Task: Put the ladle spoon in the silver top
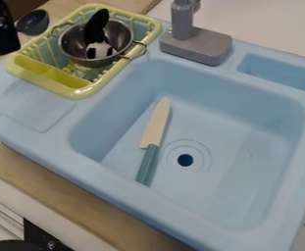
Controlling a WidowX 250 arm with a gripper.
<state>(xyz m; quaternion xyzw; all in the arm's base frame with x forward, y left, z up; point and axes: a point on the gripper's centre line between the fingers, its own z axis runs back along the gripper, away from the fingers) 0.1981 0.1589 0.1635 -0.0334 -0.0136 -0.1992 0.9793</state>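
"Gripper point(3, 40) first: far left corner. Wide or narrow?"

"Can't tell, nor whether it has hold of anything."

"And the ladle spoon?"

"I take it to be that dark, rounded piece point(33, 22), just right of the gripper. Its handle I can't make out, so its long axis stays a guess."

"Then the move would go right and slightly nearer, to the silver bowl point(96, 41)?"

"I'd say so. That bowl sits in the yellow rack point(82, 91), with a black utensil point(97, 25) and something black-and-white point(99, 51) inside."
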